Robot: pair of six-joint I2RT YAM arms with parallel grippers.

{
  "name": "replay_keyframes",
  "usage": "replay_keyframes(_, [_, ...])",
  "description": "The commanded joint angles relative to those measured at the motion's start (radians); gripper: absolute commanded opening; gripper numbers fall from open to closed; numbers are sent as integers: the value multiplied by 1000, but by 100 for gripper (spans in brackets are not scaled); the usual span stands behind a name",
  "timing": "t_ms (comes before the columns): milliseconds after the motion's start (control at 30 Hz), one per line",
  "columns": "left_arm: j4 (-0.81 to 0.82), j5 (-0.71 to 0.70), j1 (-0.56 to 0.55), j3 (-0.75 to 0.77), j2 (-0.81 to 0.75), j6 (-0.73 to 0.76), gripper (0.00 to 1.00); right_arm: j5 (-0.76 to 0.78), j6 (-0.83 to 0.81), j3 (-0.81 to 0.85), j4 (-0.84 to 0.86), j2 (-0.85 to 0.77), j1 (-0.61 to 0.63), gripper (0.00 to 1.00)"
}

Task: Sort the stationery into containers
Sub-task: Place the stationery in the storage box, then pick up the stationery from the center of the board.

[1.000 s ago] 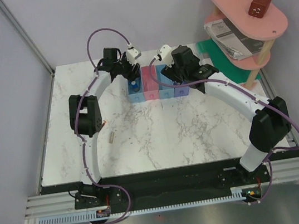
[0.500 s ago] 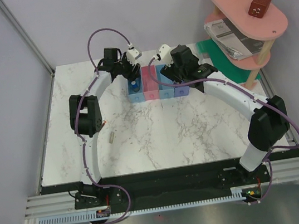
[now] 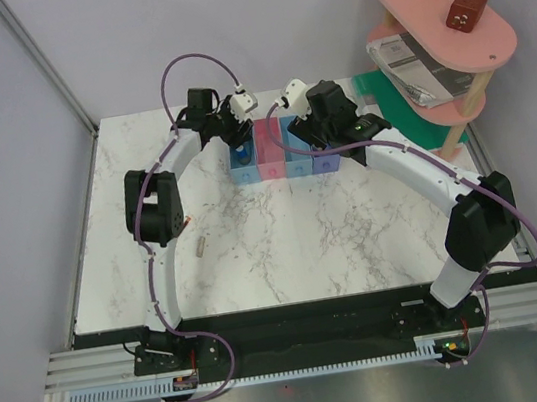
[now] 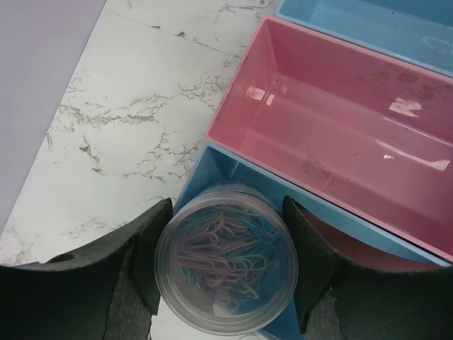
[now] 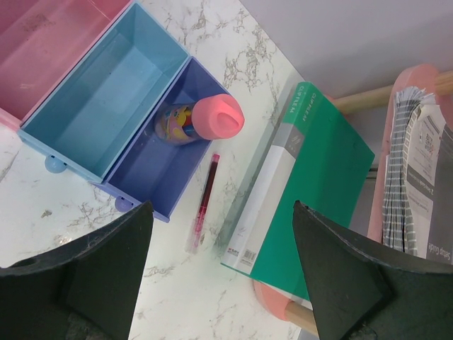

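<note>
Left tool (image 3: 239, 137) hangs over the blue bin (image 3: 241, 168), right tool (image 3: 314, 135) over the purple-blue bin (image 3: 326, 163). Left wrist alone shows a paper-clip jar (image 4: 226, 268) clamped between its fingers. Right wrist: jaws wide, empty; pink-capped tube (image 5: 205, 119) in that bin, red pen (image 5: 204, 195) beside.

Glossy plastic pink bin (image 4: 340, 134); clear plastic jar (image 4: 226, 265); smooth marble-look tbl (image 4: 127, 106)

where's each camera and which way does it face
Top external: above and behind the bases, looking down on the table; both arms show.
Left wrist: looking down on the paper-clip jar at the blue bin; its jaws flank it.
Right wrist: looking down on the purple bin and green folder; its open jaws below.
Both wrist views show the pink bin.
</note>
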Motion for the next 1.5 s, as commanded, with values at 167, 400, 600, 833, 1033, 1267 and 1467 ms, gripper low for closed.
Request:
replay_keyframes(167, [-25,28,-10,-24,-23,124,65,-3,13,41,-1,5,-1,87])
replay_keyframes(400, [-31,54,-10,-44,-40,123,72,-5,14,48,1,11,-1,87])
replay_keyframes(600, [-34,72,-10,-61,-58,123,78,-6,19,48,1,8,-1,88])
replay_keyframes(833, [-7,58,-10,-59,-69,98,86,-8,19,48,-2,4,-1,88])
replay_keyframes(1033, [82,54,-10,-96,-120,26,87,-11,13,53,-1,2,-1,87])
replay_keyframes(1267, [111,23,-7,-27,-175,-70,88,-12,8,44,-1,-15,-1,88])
replay_keyframes(1467, [4,-35,21,-167,-334,-42,88,-75,-1,31,-48,-50,1,88])
